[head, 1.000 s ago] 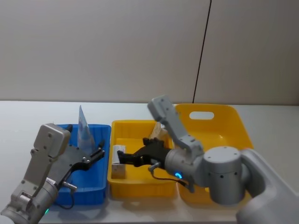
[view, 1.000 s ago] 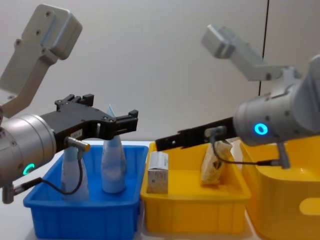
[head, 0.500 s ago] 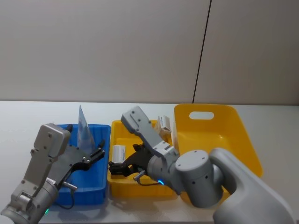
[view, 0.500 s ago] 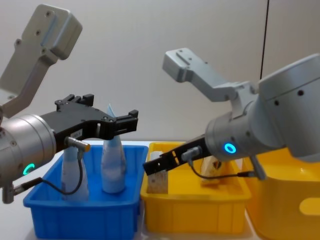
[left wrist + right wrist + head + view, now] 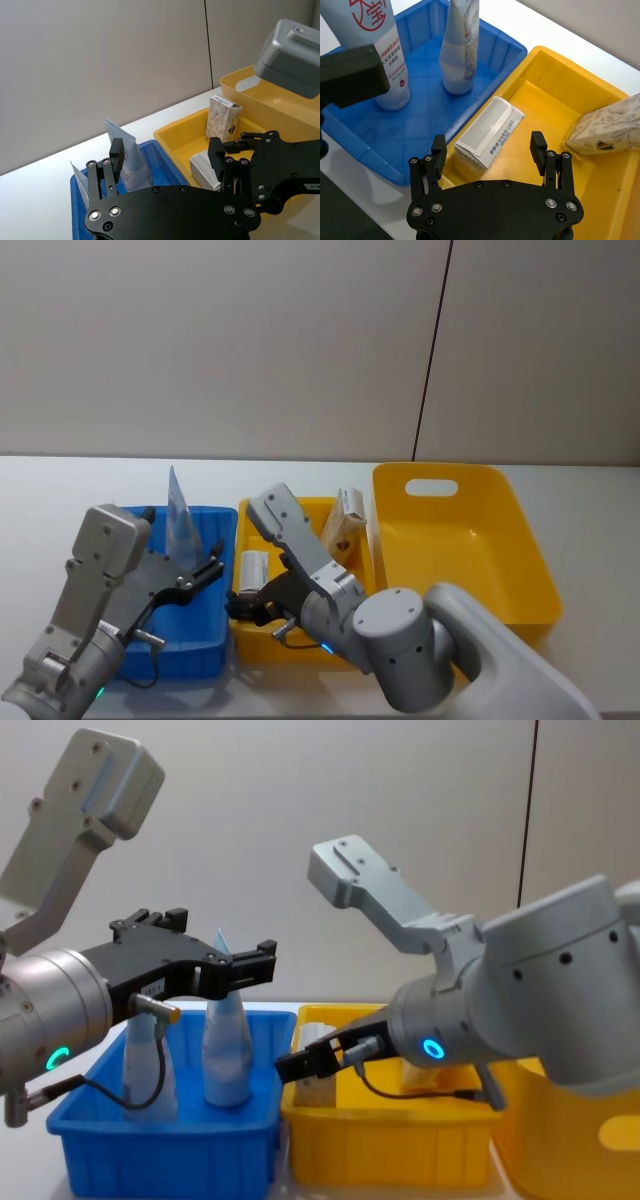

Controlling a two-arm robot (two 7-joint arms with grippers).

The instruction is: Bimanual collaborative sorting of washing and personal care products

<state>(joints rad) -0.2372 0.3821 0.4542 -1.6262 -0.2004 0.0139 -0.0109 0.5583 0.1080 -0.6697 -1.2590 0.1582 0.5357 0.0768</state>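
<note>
Two pale blue tubes [image 5: 461, 45] [image 5: 382, 60] stand upright in the blue bin [image 5: 427, 125]. A white carton [image 5: 490, 131] lies at the left end of the small yellow bin [image 5: 555, 95], close to the blue bin's wall. My right gripper [image 5: 488, 149] hovers open just above the carton, its fingers to either side of it and nothing held; the head view has it [image 5: 240, 603] low over that bin's left end. My left gripper [image 5: 262, 962] hangs open over the blue bin, beside the taller tube [image 5: 228, 1050], gripping nothing.
A patterned beige box [image 5: 345, 520] leans at the far right end of the small yellow bin [image 5: 300, 645]. A large yellow bin [image 5: 470, 540] with a handle slot stands to the right. The bins sit side by side on a white table [image 5: 80, 485].
My right arm has swung left and down across the small yellow bin, bringing its gripper over the white carton. The left arm and the tubes have not moved.
</note>
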